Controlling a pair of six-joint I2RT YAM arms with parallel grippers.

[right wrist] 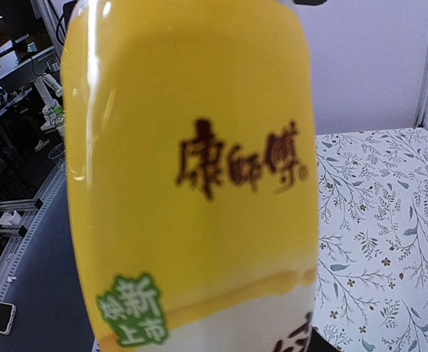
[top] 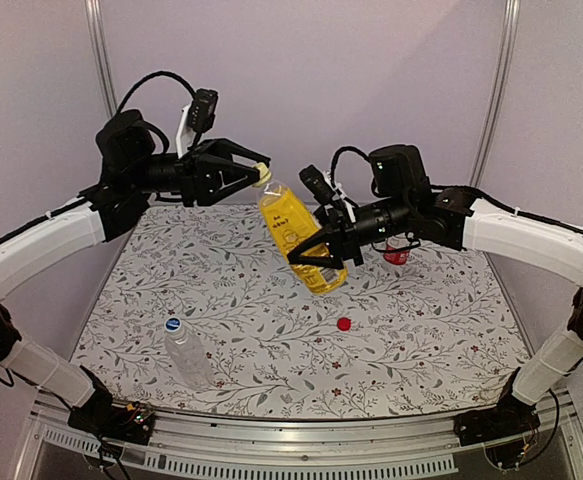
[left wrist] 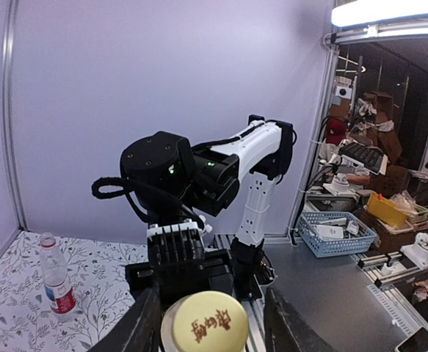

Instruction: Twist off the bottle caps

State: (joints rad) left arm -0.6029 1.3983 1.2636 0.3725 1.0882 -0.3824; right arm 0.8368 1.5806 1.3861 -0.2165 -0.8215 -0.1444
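The bottle with yellow-orange liquid (top: 301,235) hangs tilted in mid-air, its lower half held by my right gripper (top: 323,258), which is shut on it. Its label fills the right wrist view (right wrist: 191,183). My left gripper (top: 258,174) sits around its yellow cap (left wrist: 205,323). One finger (left wrist: 144,326) is against the cap, and a small gap shows at the other finger (left wrist: 287,326). A loose red cap (top: 344,323) lies on the table. The clear unlabelled bottle (top: 187,352) stands at the front left with its blue cap (top: 173,324) on. The red-label bottle (left wrist: 56,282) stands at the back right, capless.
The floral tablecloth (top: 441,330) covers the table, with the metal front rail (top: 301,435) below it. Both arms meet above the table's middle. In the left wrist view a blue basket (left wrist: 338,233) sits on a bench off the table.
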